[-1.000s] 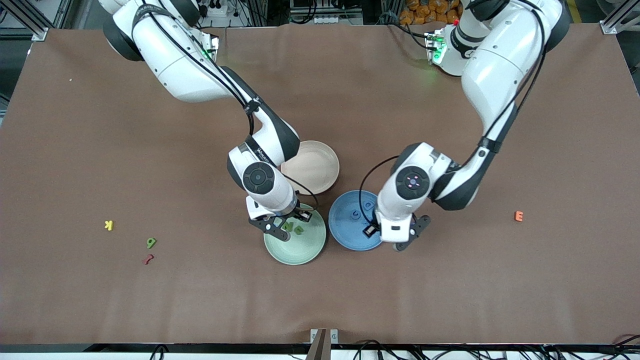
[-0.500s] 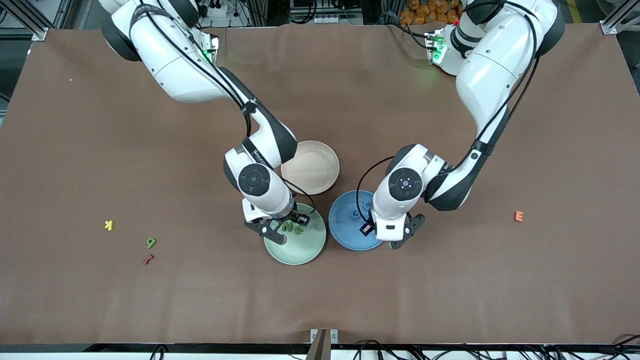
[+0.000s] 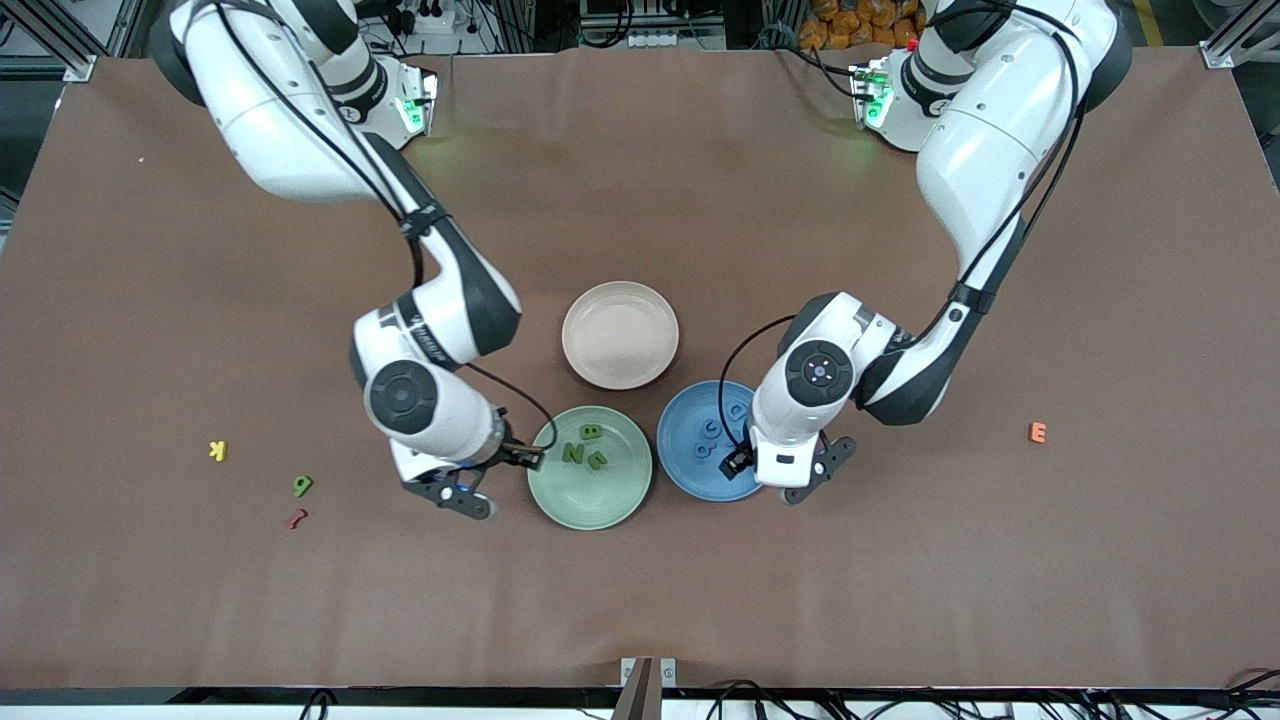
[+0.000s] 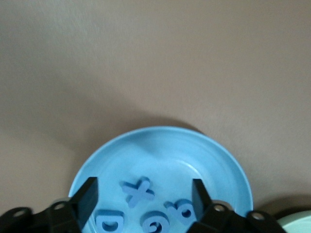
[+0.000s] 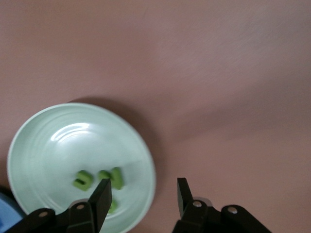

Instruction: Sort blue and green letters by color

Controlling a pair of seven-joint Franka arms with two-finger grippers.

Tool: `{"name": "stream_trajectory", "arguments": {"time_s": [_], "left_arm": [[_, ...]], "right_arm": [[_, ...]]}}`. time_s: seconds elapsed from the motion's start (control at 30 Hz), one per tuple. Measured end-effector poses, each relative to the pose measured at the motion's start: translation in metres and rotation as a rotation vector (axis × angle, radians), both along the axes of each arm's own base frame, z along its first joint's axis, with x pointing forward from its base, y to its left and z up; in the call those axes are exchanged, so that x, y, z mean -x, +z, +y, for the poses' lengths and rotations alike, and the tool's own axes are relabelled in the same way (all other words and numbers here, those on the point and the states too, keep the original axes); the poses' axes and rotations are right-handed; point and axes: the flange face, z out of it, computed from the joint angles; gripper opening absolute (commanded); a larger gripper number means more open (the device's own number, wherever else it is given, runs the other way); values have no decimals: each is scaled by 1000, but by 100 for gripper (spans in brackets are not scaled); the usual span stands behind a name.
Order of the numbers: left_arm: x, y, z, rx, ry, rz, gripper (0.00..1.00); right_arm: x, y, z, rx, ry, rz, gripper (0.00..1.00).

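Three green letters point(image 3: 573, 452) lie in the green plate point(image 3: 590, 500); they also show in the right wrist view point(image 5: 112, 177). A green 6 point(image 3: 302, 486) lies on the table toward the right arm's end. The blue letters point(image 3: 712, 431) lie in the blue plate point(image 3: 685, 470); the left wrist view shows the X point(image 4: 138, 191), D point(image 4: 109, 224), G point(image 4: 158, 224) and 9 point(image 4: 183, 209). My right gripper point(image 3: 480, 477) is open and empty beside the green plate's rim point(image 5: 143, 191). My left gripper point(image 3: 780, 472) is open and empty over the blue plate point(image 4: 143, 194).
An empty beige plate point(image 3: 620, 335) stands farther from the front camera than the two coloured plates. A yellow K point(image 3: 217, 451) and a dark red squiggle point(image 3: 296, 519) lie near the green 6. An orange E point(image 3: 1038, 432) lies toward the left arm's end.
My right gripper has moved off the green plate toward the right arm's end, uncovering a third green letter there. My left gripper has shifted only slightly over the blue plate.
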Motion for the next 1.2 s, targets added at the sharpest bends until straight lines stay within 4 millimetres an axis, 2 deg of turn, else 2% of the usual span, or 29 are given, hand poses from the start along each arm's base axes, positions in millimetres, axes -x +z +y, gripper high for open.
{"name": "stream_trajectory", "arguments": {"time_s": [0.13,0.37,0.53,0.7,0.87,0.97,1.13,1.2], "left_arm": [[-16,14,27,-5,-6,-18,100],[-49,39,109,-30,-19,-34,100],[-61,44,146,-40,-43,-35,100],[-61,49,169,-68,-111,10,100],[-58,67,192,-67,-175,57,100],[-55,84,215,-31,-217,83,100],[-48,114,269,16,-264,114,100],[-44,122,284,16,-285,121,100]], "right_arm": [[-8,11,-30,8,44,11,62],[-19,15,-76,12,122,21,62],[-20,14,-110,36,181,27,62],[-18,14,-147,66,231,32,61],[-14,7,-182,92,260,13,61],[-10,-3,-201,97,288,-9,61],[-4,-26,-238,94,340,-38,60],[-2,-32,-253,96,360,-43,59]]}}
